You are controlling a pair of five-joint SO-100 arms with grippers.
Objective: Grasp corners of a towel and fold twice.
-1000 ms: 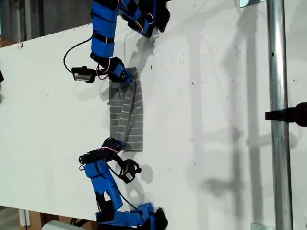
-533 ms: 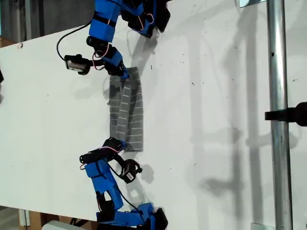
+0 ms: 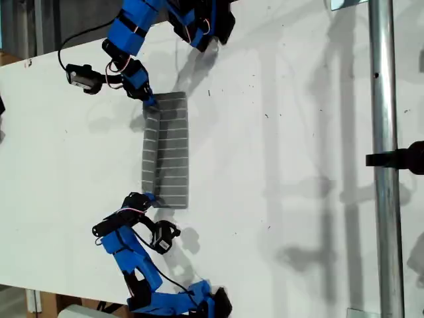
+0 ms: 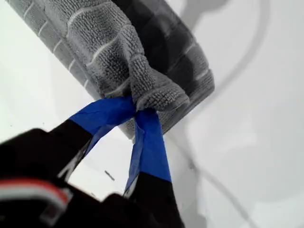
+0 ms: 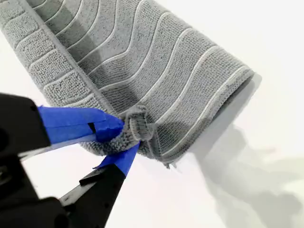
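Grey white-striped towel (image 3: 165, 151) folded lengthwise; both grippers' jaws clamped on bunched corners (image 4: 156, 95).

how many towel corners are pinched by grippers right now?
2. My first gripper clamps one bunched corner of the towel; my second gripper clamps another corner. The wrist views don't settle which exterior-view arm is which.

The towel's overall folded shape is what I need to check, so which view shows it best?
The exterior view: the whole towel lies as a long strip, an arm at each end. The wrist views show only bunched corners pinched by my first gripper and my second gripper.
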